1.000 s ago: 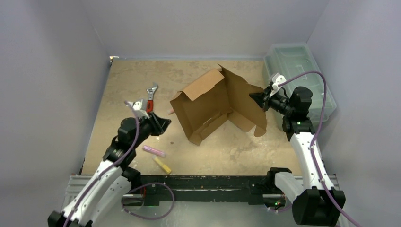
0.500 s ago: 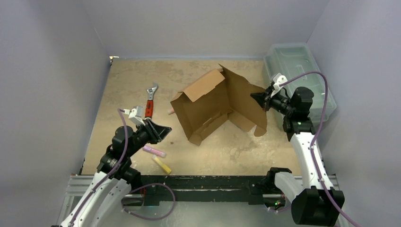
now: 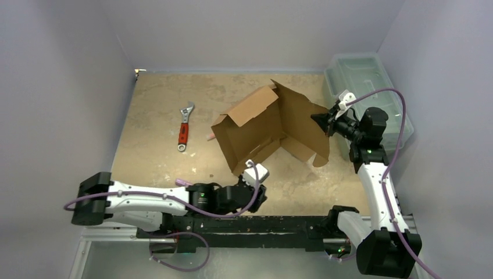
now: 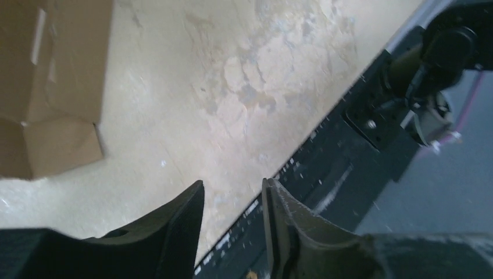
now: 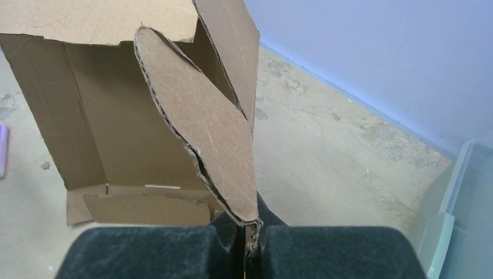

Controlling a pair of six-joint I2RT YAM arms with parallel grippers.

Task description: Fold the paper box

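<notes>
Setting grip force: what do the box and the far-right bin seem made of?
The paper box looks like matte brown corrugated cardboard: layered fluting shows along its cut flap edge. The bin appears to be translucent pale-green plastic, smooth, probably slightly glossy.

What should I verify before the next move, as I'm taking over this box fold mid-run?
1. Grip: right pincer shut on a flap of the paper box: ok.
2. Free arm: left pincer open, empty: ok.
3. Contact: left pincer touching the box: not ok; it hangs apart, near the table front edge.
4. Clutter: wrench apart from the box: ok.
5. Flaps folded closed: not ok.
6. Depth of flap in right pincer: cannot tell.
</notes>
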